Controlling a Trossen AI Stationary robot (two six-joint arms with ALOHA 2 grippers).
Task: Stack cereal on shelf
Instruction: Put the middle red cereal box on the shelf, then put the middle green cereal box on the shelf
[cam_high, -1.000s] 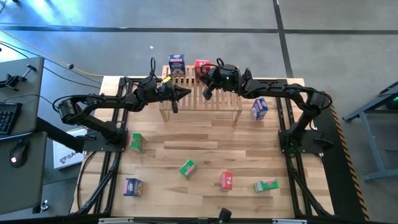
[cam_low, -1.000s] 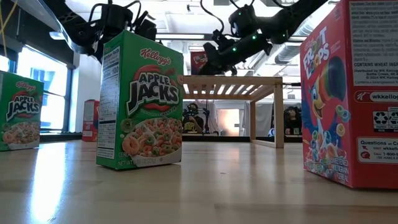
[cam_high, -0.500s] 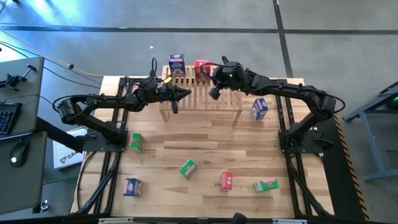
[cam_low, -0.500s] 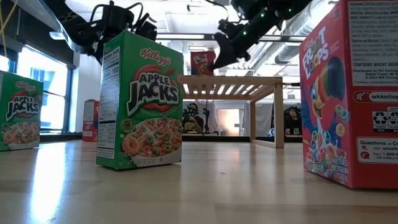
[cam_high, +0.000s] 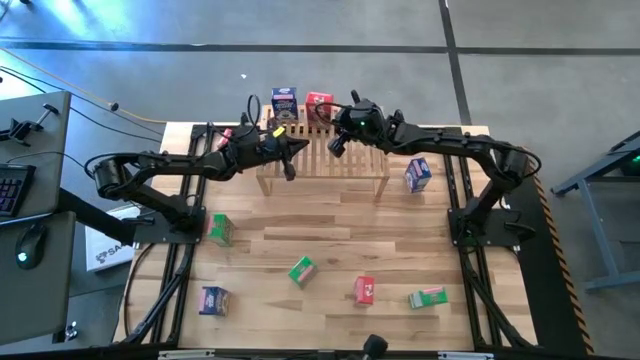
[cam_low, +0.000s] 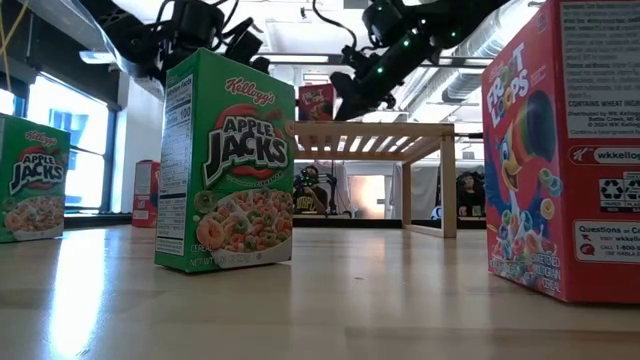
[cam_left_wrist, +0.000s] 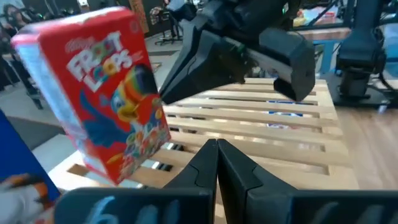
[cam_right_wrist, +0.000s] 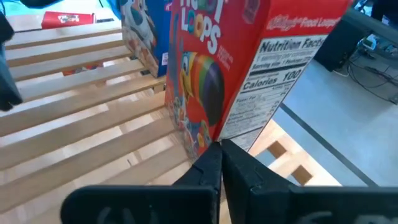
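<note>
While glossy red cardboard box (cam_high: 319, 104) stands, slatted pale-wood shelf (cam_high: 360, 160), closed right claw (cam_high: 338, 146)

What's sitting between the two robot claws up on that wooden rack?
Nothing but bare slats of the shelf, as the high view shows. The left gripper and right gripper hover over it; the red box and blue box stand behind.

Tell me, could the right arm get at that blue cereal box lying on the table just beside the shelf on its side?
Probably yes. The blue box lies in the open close by the right arm, nothing over it. The right gripper hovers above the shelf by the red box, fingers shut and empty.
</note>
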